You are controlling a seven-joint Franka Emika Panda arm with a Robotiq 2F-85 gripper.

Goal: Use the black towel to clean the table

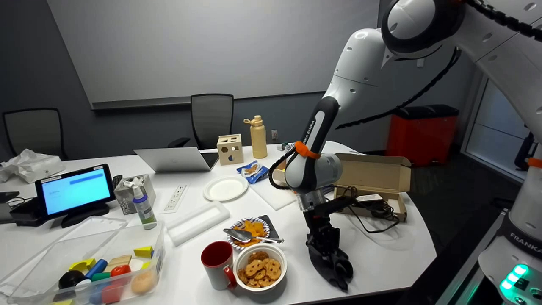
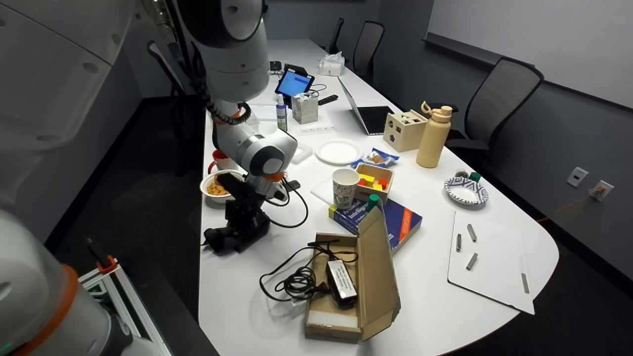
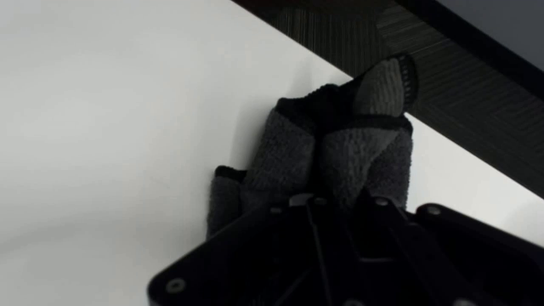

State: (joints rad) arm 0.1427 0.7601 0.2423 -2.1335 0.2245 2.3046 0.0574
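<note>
While the claw (image 3: 348, 207) clenches the black towel (image 3: 280, 153), at the table edge (image 3: 284, 40), roomy white tabletop (image 3: 106, 119) alongside

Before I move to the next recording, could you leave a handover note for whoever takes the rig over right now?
Pincer: shut on the black towel, pointing down.
Job's things: the towel is bunched near the edge of the table; in the wrist view part of it shows past that edge.
Done: towel gripped. How much has been wiped, the pictures don't tell.
Left: probably wipe the table as needed, then set the towel down and let go.
Watch: the snack bowl and the open cardboard box are both near, so wide strokes could bump them.
</note>
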